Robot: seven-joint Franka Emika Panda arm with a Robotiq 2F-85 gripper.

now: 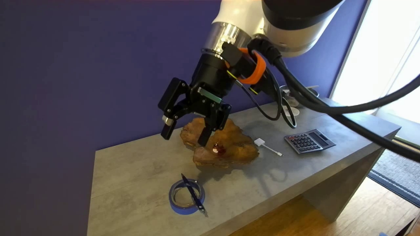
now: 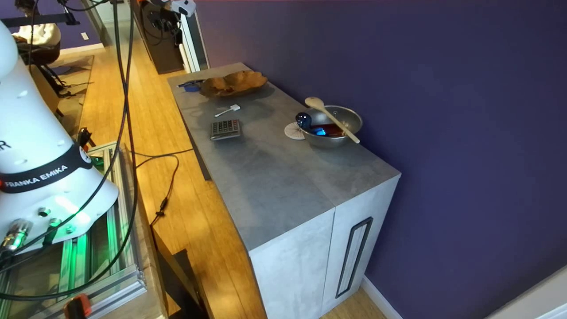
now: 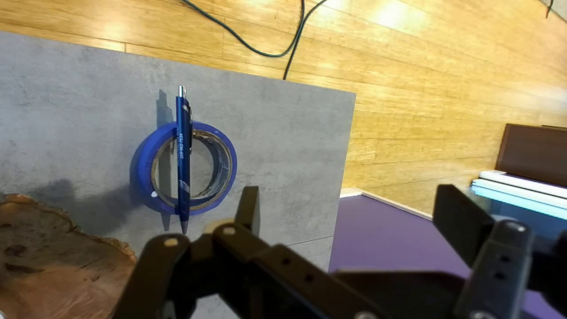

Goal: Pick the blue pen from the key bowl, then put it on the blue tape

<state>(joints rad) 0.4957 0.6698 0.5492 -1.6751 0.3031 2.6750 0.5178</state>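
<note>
A purple wall point(image 1: 49, 82) fills the left and upper part of an exterior view, and below it the grey bench point(image 1: 131, 177) stretches from the lower left toward the right edge. The white arm point(image 1: 238, 11) reaches in from the top there, carrying the black tool point(image 1: 184, 137), which hangs above the bench near the middle of the frame; its jaws stand wide apart with nothing held between them, and in the wrist view they show at the lower centre and lower right. The key bowl point(image 1: 241, 150), a brown wooden dish with a ragged edge, sits just below the middle of an exterior view and at the lower left of the wrist view. A metal bowl point(image 2: 328, 141) stands right of centre in an exterior view. A calculator point(image 1: 310, 141) lies toward the right of an exterior view. The blue tape point(image 3: 146, 159) rests flat on the bench, left of centre in the wrist view, near the key bowl but apart from it. The blue pen point(image 3: 183, 168) lies across the top of that ring, over its hole, silver end toward the top of the frame, tip toward the bottom, both ends past the band
</note>
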